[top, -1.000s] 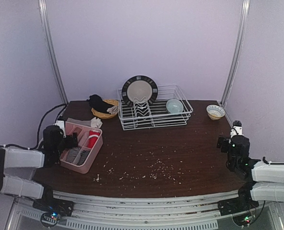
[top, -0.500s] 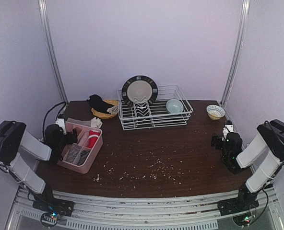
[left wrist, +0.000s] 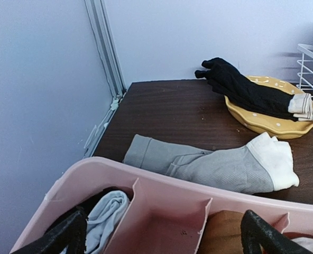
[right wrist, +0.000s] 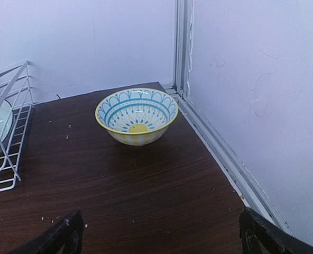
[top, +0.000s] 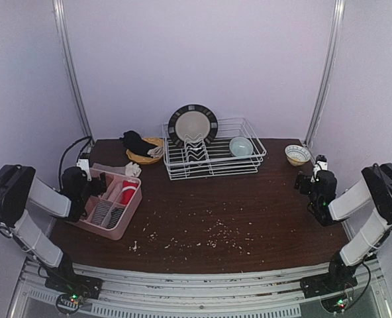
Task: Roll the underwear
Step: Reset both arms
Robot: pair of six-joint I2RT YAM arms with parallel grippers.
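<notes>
The underwear, a grey garment with a white band point(left wrist: 209, 166), lies flat on the table behind the pink tray point(left wrist: 162, 190); in the top view it shows as a grey strip point(top: 110, 168) at the tray's far side. My left gripper point(left wrist: 164, 241) is open and empty, low over the tray's near compartments, also seen in the top view point(top: 93, 189). My right gripper point(right wrist: 164, 238) is open and empty over bare table at the right edge point(top: 308, 180), facing a patterned bowl point(right wrist: 137, 115).
The tray holds a light blue cloth point(left wrist: 106, 214), striped cloths and a red item point(top: 128, 192). A black sock point(left wrist: 246, 90) lies on a yellow dish point(left wrist: 273, 124). A wire dish rack point(top: 212, 159) with a plate point(top: 193, 124) and a teal bowl point(top: 241, 146) stands at the back. Crumbs dot the table.
Both arms have lifted their elbows from lying flat. My right gripper has moved back towards the patterned bowl. My left gripper has stayed over the tray.
</notes>
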